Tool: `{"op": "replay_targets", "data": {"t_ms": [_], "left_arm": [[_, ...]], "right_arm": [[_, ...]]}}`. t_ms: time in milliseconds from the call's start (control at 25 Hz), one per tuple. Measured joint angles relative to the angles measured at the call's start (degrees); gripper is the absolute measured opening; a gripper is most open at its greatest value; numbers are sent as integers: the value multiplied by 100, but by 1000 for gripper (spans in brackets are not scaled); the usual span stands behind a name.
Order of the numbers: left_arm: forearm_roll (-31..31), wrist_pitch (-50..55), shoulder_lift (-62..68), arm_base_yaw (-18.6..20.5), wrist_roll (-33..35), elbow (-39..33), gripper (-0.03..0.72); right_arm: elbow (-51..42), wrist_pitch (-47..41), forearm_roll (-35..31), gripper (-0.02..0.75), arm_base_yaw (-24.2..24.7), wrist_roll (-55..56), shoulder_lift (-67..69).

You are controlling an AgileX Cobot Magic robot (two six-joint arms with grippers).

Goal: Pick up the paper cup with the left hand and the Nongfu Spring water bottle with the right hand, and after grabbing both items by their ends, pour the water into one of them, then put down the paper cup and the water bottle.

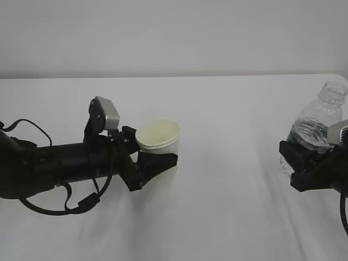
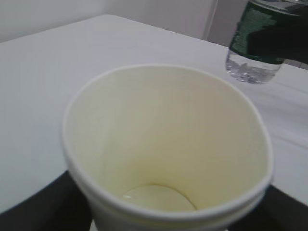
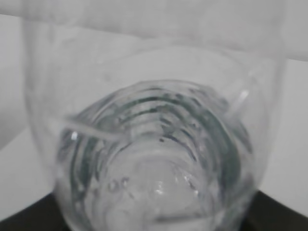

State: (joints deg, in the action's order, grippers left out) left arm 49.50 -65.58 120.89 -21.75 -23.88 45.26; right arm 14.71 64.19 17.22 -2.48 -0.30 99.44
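1. The left hand point(image 1: 155, 163) is clamped on the lower part of the paper cup point(image 1: 159, 137), which stands upright with its mouth open upward. In the left wrist view the cup looks empty and dry, apart from a small glint on its floor that I cannot identify.
2. The right hand point(image 1: 304, 163) is clamped on the lower body of the Nongfu Spring water bottle point(image 1: 315, 125), far to the right of the cup. The bottle has no cap and leans slightly with its neck up.
3. The water point(image 3: 159, 192) sits in the bottom part of the bottle. None appears to have been poured, so I judge that the pour is the step in hand.
4. To pour well, first bring the bottle towards the cup until its neck is above the cup's opening. At present the two are well apart over the white desk point(image 1: 228, 217).
5. Tip the bottle slowly. The neck is narrow and open, so a quick tilt would probably make the water gush and splash past the rim.
6. Keep the cup level and steady. Its thin paper wall could give way under a tighter squeeze.
7. Writing: the bottle carries a dark green label band point(image 2: 255, 33), partly hidden by the right hand. No lettering on it can be read in any view, and the cup is plain.
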Motion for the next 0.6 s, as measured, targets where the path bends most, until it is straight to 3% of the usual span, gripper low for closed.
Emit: {"op": "replay_targets", "data": {"t_ms": [400, 600], "left_arm": [[35, 63, 0, -938, -17, 383, 523], [47, 312, 0, -1121, -200, 582, 522]], "right_arm": [[-195, -9, 12, 419, 0, -180, -123], [-472, -9, 12, 419, 0, -250, -478]]}}
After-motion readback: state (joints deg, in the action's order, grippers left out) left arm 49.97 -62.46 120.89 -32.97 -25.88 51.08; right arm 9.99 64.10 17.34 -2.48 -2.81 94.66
